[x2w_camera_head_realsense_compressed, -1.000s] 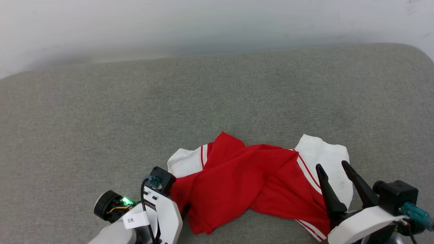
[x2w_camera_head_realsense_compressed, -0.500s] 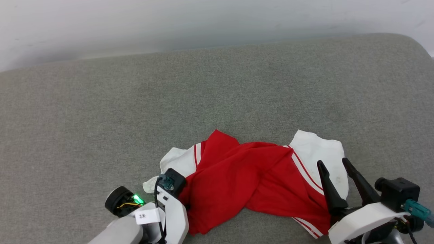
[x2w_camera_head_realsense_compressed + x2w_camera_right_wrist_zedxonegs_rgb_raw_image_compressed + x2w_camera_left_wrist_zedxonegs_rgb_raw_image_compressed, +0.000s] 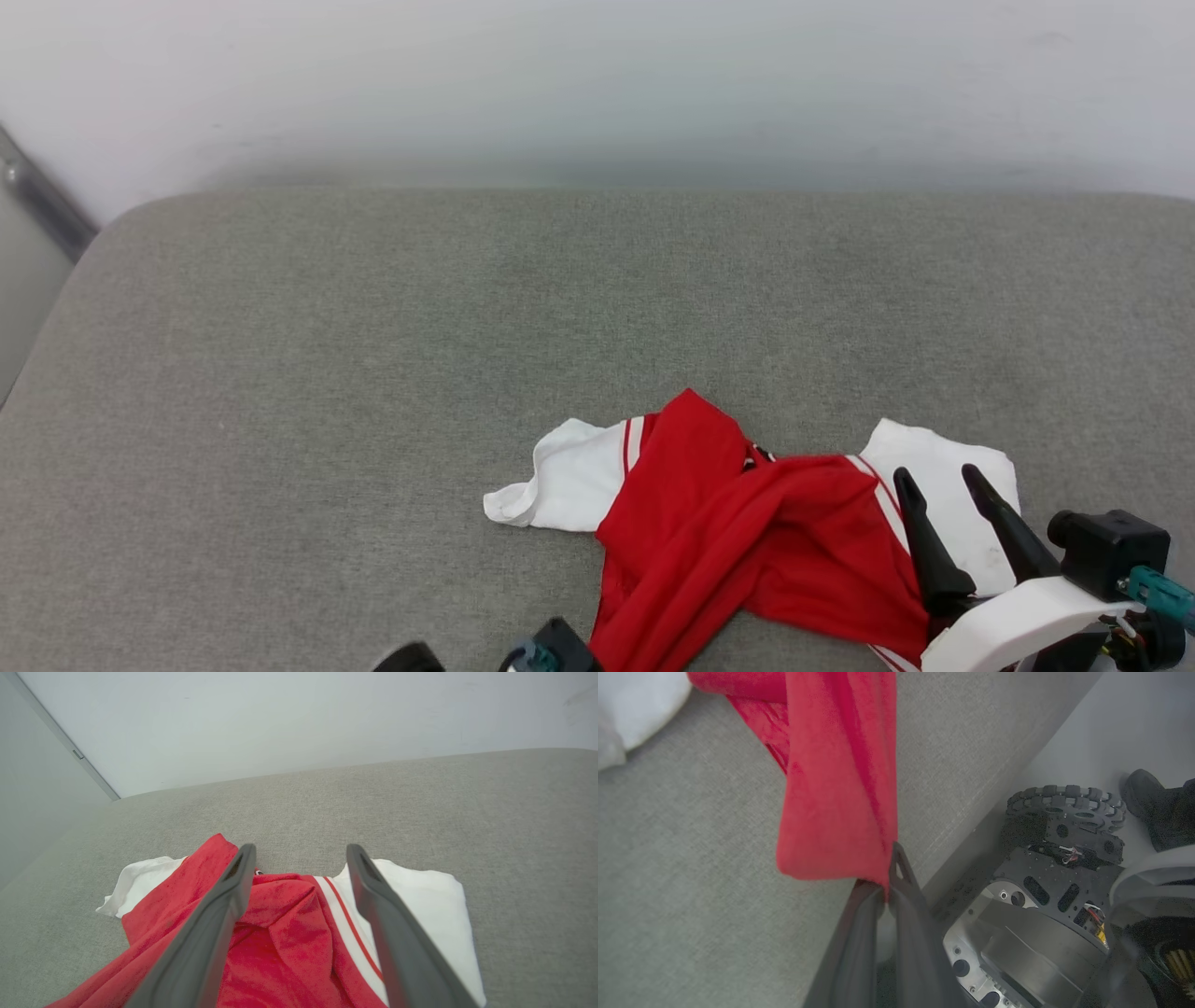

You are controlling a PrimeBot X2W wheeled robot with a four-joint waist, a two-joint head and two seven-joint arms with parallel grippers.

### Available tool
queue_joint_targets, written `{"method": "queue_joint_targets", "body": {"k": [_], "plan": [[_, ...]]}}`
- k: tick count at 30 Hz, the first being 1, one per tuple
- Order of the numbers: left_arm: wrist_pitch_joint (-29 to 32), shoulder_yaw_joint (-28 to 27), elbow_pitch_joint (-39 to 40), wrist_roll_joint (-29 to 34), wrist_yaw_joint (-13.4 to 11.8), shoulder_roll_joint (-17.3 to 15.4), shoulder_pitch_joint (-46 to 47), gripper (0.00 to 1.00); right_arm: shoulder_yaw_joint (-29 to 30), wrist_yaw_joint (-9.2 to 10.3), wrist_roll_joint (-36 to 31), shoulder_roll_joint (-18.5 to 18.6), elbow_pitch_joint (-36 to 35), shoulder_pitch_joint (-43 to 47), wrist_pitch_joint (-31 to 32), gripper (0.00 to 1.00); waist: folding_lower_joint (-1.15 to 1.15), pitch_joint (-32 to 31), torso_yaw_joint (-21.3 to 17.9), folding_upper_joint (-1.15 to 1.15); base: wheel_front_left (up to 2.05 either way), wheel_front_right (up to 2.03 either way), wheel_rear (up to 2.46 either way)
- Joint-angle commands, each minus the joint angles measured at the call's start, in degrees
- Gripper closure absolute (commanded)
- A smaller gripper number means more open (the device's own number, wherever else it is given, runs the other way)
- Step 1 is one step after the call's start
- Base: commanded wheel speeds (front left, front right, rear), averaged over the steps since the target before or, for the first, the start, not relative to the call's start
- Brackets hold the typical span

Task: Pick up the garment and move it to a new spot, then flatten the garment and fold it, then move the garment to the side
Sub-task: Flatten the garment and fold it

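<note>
The garment (image 3: 747, 551), red with white sleeves and striped trim, lies crumpled on the grey cushion (image 3: 373, 373) at the near right. In the left wrist view my left gripper (image 3: 891, 870) is shut on a red edge of the garment (image 3: 836, 788), which hangs stretched from the fingertips over the cushion's front edge. In the head view only the left wrist's dark housing (image 3: 551, 658) shows, at the bottom edge. My right gripper (image 3: 935, 476) stands open over the garment's right side, by the white sleeve (image 3: 943, 467). Its open gripper (image 3: 301, 851) holds nothing above the red cloth (image 3: 280, 933).
The cushion's rounded left end (image 3: 56, 308) drops to a pale wall with a metal strip (image 3: 37, 196). Beside the cushion's front edge (image 3: 971, 807) are my wheeled base (image 3: 1064, 807) and a dark, shoe-like shape (image 3: 1157, 807) on the floor.
My left gripper has shut on the garment's red edge and drawn back toward the cushion's front, bunching the cloth. The head camera has shifted. The right gripper stays open.
</note>
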State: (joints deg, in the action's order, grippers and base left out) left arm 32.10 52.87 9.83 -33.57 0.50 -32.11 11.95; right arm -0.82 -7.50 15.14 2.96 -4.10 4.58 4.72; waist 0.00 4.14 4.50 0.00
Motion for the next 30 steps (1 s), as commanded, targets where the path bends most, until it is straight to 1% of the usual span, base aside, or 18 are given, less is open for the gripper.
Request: {"method": "queue_joint_targets", "body": {"k": [1, 3, 6, 10, 11, 12, 18, 26, 30], "plan": [[0.42, 0.34, 0.20, -0.65, -0.24, -0.10, -1.23, 1.00, 0.02, 0.02, -0.10, -0.09, -0.15, 0.66, 0.25, 0.00, 0.00, -0.87, 0.77, 0.00, 0.00, 0.00, 0.00], [1.91, 1.50, -0.38, -1.68, -0.63, -0.92, -3.52, 1.00, -0.01, 0.02, -0.36, -0.09, -0.20, 0.88, 0.69, 0.00, 0.00, -1.51, 1.00, 0.00, 0.00, 0.00, 0.00], [3.09, 2.65, -2.06, -3.00, -1.42, -1.00, -6.21, 1.00, 0.01, 0.02, -0.51, -0.09, -0.51, 1.20, 1.13, 0.00, 0.00, -2.07, 1.19, 0.00, 0.00, 0.00, 0.00], [2.16, 3.10, -5.27, -4.17, -2.28, 0.55, -8.28, 1.00, -0.31, 0.02, -0.69, -0.10, -1.05, 1.51, 1.63, 0.00, 0.00, -2.55, 0.99, 0.00, 0.00, 0.00, 0.00], [-0.54, 2.53, -7.15, -3.81, -2.98, 2.47, -8.18, 0.48, -0.13, 0.02, -0.77, -0.10, -1.57, 1.80, 1.82, 0.00, 0.00, -2.86, 0.86, 0.00, 0.00, 0.00, 0.00], [-1.55, 2.18, -7.43, -3.75, -3.17, 3.18, -8.06, 0.00, 0.04, 0.02, -0.80, -0.10, -1.76, 1.90, 1.89, 0.00, 0.00, -2.99, 0.85, 0.00, 0.00, 0.00, 0.00], [-7.77, -1.12, -6.18, -2.35, -5.85, 4.62, -6.87, 0.00, 0.51, 0.02, -0.62, -0.10, -2.69, 2.68, 2.11, 0.00, 0.00, -4.21, 0.69, 0.00, 0.00, 0.00, 0.00], [-13.95, -7.26, -0.14, -1.68, -11.19, 3.37, -7.34, 0.00, 0.87, 0.02, -0.18, -0.10, -3.24, 2.91, 2.20, 0.00, 0.00, -5.22, 0.30, 0.00, 0.00, 0.00, 0.00], [-17.19, -10.79, 0.61, -1.09, -13.80, 2.39, -6.89, 0.00, 1.19, 0.02, -0.07, -0.10, -3.53, 2.77, 2.20, 0.00, 0.00, -5.28, 0.08, 0.00, 0.00, 0.00, 0.00]]}}
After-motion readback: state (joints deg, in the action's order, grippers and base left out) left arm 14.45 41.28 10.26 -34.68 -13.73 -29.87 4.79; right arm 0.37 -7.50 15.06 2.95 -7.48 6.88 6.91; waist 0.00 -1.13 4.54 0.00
